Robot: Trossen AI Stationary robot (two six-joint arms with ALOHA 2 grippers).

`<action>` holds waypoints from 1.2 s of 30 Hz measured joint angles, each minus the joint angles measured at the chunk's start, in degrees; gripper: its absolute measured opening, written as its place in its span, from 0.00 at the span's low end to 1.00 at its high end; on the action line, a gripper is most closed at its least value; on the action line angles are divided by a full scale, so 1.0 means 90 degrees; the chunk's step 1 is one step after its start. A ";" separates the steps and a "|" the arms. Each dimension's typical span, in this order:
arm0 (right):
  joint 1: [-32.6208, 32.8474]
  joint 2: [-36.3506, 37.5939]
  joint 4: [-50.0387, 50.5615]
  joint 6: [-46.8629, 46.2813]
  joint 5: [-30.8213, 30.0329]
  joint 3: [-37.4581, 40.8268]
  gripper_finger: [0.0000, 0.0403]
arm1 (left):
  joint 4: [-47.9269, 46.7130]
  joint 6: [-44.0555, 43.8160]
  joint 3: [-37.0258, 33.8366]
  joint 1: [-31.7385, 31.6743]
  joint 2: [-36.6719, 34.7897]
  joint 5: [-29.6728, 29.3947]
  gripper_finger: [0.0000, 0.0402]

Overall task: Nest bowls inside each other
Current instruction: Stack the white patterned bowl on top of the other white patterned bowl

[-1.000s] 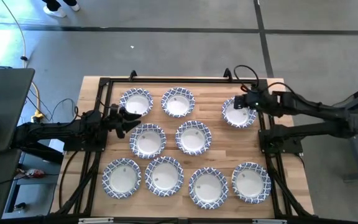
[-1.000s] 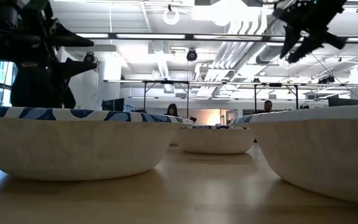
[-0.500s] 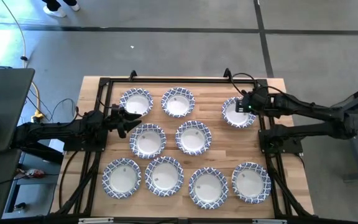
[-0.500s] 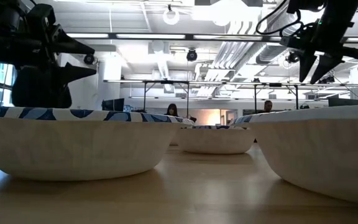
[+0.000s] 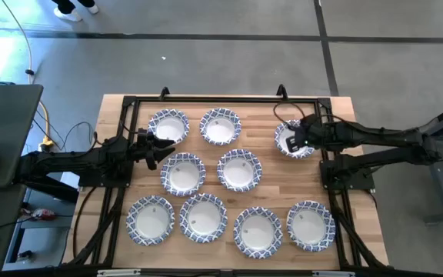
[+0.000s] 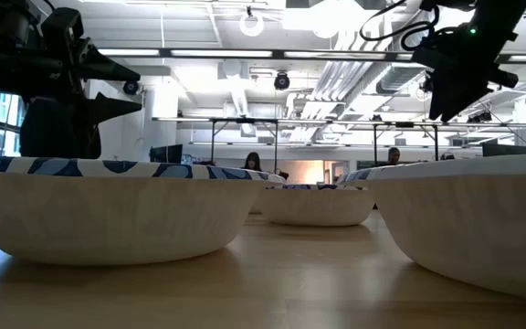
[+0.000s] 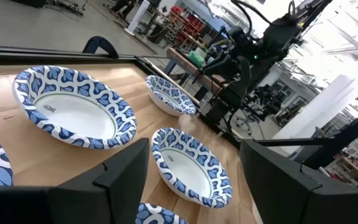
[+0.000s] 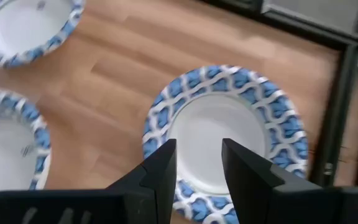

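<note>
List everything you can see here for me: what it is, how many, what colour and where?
Small round shallow bowls: nine, white centres with blue-and-white patterned rims, spread singly over the table, none nested yet.
Wooden table: one, light brown, black frame round it.
People: two, far back in the room.
Left gripper: one, dark, fingers open, near the far-left bowl.
Right gripper: one, dark, fingers apart above the far-right bowl, holding nothing.
</note>
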State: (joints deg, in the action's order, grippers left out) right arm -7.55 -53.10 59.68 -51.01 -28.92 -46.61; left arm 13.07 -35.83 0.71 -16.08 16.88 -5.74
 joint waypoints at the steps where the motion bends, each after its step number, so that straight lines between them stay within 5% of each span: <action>1: 0.0092 -0.0021 -0.0111 0.0007 0.0099 0.0081 0.29 | 0.0001 -0.0003 0.0000 0.0000 -0.0001 -0.0009 0.60; 7: 0.0777 -0.0287 -0.0894 0.0050 0.0288 0.0617 0.29 | -0.0041 0.0000 0.0002 0.0000 0.0000 -0.0010 0.60; 18: 0.1581 -0.1351 -0.0823 0.1216 -0.0569 0.0163 0.29 | -0.0361 0.0002 0.0002 0.0000 -0.0002 -0.0007 0.60; 36: 0.2276 -0.3136 -0.0227 -0.0509 -0.1284 0.0012 0.29 | -0.0356 0.0002 0.0002 0.0000 0.0000 0.0061 0.60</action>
State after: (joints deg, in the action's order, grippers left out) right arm 12.93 -81.33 57.64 -55.59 -40.47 -46.50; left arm 9.87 -35.81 0.73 -16.08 16.88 -5.19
